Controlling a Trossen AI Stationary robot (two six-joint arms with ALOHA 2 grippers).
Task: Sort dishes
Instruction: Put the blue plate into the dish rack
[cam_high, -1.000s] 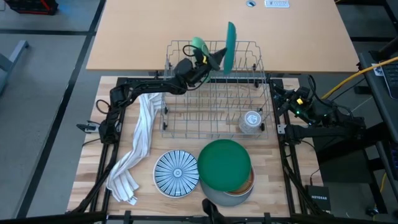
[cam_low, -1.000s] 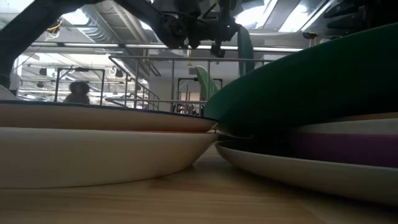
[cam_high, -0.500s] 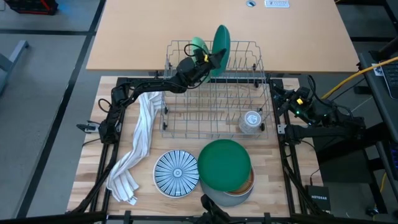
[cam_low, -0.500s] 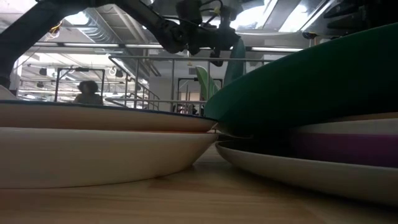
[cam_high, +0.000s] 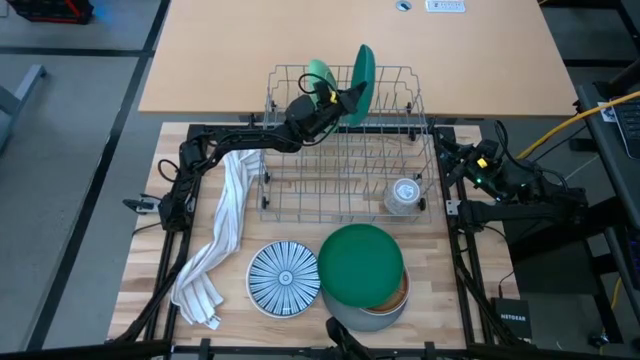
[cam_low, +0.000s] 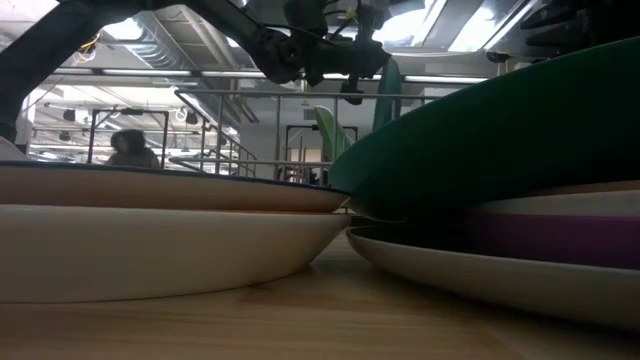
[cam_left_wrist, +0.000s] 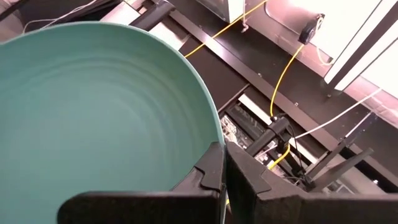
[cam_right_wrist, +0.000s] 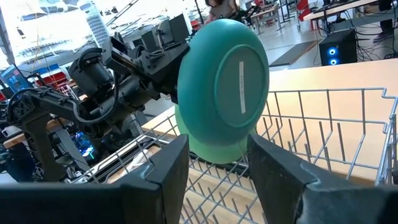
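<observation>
A teal plate (cam_high: 361, 72) is held on edge, near upright, above the far rail of the wire rack (cam_high: 345, 140), at about 12 o'clock on the table. It is round, with a glossy ribbed inner face and a matte back bearing a white label. Its rim is pinched by the closed fingers of the left gripper (cam_high: 343, 97). A light green dish (cam_high: 320, 72) is seen standing in the rack just beside it. The right gripper (cam_right_wrist: 217, 165) is parked at 3 o'clock, fingers spread, nothing held. At 6 o'clock a striped plate (cam_high: 284, 278) and a stack topped by a dark green plate (cam_high: 361, 264) are set on the light wood table (cam_high: 440, 262). A white towel (cam_high: 220, 240) is draped at 8 o'clock. An open workshop with a person (cam_low: 127, 149) is seen behind.
</observation>
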